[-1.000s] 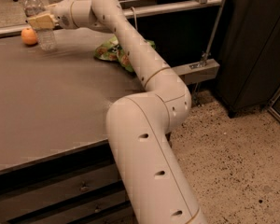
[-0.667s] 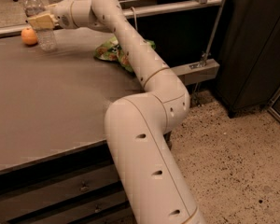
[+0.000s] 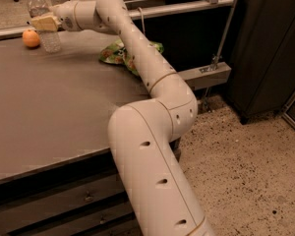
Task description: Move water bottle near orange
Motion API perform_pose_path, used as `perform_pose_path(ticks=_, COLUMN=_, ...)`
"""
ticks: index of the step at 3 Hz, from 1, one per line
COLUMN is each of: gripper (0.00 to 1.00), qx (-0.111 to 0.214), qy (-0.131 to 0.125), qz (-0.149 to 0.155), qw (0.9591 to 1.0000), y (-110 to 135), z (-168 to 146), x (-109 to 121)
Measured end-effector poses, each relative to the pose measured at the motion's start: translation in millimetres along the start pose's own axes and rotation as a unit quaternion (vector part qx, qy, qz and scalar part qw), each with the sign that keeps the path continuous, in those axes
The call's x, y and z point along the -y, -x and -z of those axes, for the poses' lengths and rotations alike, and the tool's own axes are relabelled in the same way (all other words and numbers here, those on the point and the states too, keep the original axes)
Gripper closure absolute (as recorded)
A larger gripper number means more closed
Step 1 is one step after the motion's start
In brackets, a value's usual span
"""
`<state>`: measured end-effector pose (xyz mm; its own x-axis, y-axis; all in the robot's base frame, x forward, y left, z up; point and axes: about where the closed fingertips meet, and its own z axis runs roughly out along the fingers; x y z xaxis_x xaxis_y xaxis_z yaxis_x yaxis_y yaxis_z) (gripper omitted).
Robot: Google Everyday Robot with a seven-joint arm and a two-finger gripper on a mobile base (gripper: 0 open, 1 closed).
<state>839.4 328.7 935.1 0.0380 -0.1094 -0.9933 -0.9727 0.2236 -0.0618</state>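
Note:
The water bottle (image 3: 50,41), clear with a white cap, stands upright at the far left of the grey table (image 3: 54,112). The orange (image 3: 31,38) lies on the table just left of the bottle, a small gap between them. My gripper (image 3: 44,22) reaches from the right and is opening around the water bottle at mid-height, its tan fingers (image 3: 46,23) covering the label. The bottle's base looks to be at the table surface.
A green snack bag (image 3: 119,54) lies on the table behind my arm (image 3: 137,58), right of the bottle. A metal rail (image 3: 182,8) runs along the table's far edge. A dark cabinet (image 3: 270,48) stands to the right on speckled floor.
The gripper and bottle have stayed nearly still beside the orange; the gripper's fingers have opened between frames.

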Motion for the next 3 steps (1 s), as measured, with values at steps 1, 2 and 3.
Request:
perform_pose_path(ticks=1, gripper=0.0, qx=0.001, qy=0.001, qz=-0.003, qw=1.0, y=-2.8, z=0.3, x=0.9)
perform_pose_path(ticks=2, gripper=0.0, qx=0.001, qy=0.0, qz=-0.003, qw=1.0, y=-4.4, z=5.7, x=2.3)
perform_pose_path(ticks=3, gripper=0.0, qx=-0.005, qy=-0.019, qz=0.002, qw=0.9998, y=0.2, z=33.9, x=10.3)
